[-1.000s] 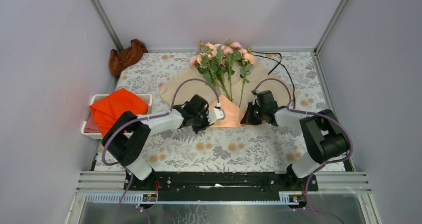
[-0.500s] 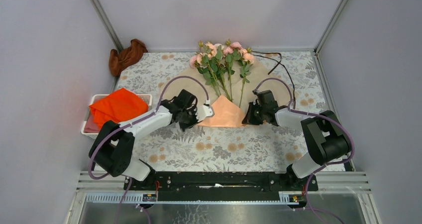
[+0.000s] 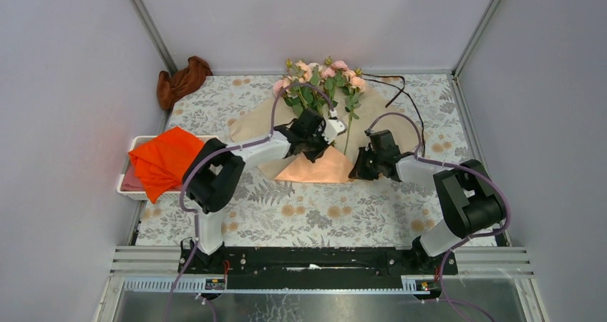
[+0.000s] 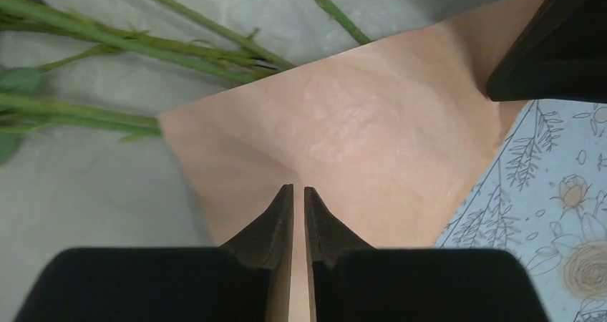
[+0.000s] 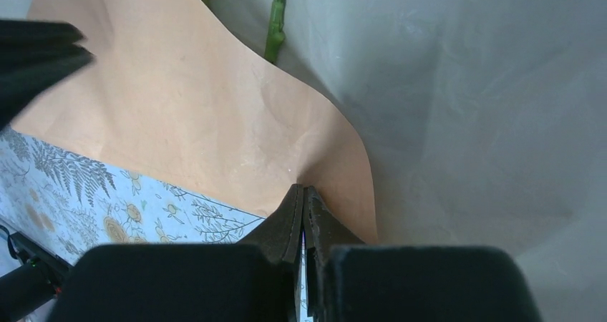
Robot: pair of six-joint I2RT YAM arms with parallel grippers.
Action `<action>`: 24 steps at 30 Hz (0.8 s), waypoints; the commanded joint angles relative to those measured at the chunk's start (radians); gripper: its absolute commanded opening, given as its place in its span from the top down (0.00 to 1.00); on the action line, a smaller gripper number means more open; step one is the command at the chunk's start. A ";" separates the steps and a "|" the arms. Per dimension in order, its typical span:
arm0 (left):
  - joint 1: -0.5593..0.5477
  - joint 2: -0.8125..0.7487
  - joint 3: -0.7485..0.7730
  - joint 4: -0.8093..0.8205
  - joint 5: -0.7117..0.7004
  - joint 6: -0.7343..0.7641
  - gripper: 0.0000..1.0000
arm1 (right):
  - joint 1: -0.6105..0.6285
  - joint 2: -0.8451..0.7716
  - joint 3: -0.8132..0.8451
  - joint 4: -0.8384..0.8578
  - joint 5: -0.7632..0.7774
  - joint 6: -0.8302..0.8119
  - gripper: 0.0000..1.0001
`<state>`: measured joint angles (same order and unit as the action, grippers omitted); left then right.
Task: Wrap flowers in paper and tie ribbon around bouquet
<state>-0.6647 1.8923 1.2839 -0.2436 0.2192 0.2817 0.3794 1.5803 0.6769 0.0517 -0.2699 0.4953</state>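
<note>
Left pincer: my left pincer (image 4: 298,189) is closed to a thin slit over the middle of the folded paper (image 4: 358,122) flap; the peach sheet lies beneath my tips.
Right pincer: my right pincer (image 5: 302,188) is fully closed, nipping one end of the same fold where paper meets the floral tablecloth (image 3: 322,215).
Just changed: a second ago my left pincer was low, at the left of the fold. It has since swung away from the bases and to the right, and now sits over the stems. The peach flap stayed in place and now shows wider along its near edge. My right pincer has held its place throughout.
Meaning: I judge that the first fold lies across the stems while my right side anchors it. Wrapping has begun but no cone is formed yet.
Flowers: the flowers (image 3: 318,75) lie on the sheet, blooms toward the far wall. The bare stems run toward me and slip under the flap's edge.
Ribbon: the ribbon (image 3: 421,129) lies loose at the far right of the sheet, well apart from both pincers. Tying is not yet started.
Container: the white tray (image 3: 123,186) at the left edge holds a bright orange cloth (image 3: 164,161) that spills over its rim. Something pinkish shows beneath; I cannot tell what it is.
Outside it: a brown cloth (image 3: 182,79) is bunched in the far-left corner.
</note>
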 commanded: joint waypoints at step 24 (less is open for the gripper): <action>-0.041 0.087 -0.041 0.050 -0.043 -0.102 0.85 | -0.005 -0.253 -0.271 -0.061 0.341 0.547 0.41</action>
<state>-0.7071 1.9865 1.2690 -0.2184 0.1757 0.1913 0.3767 1.3037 0.5041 -0.0422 -0.0345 0.8665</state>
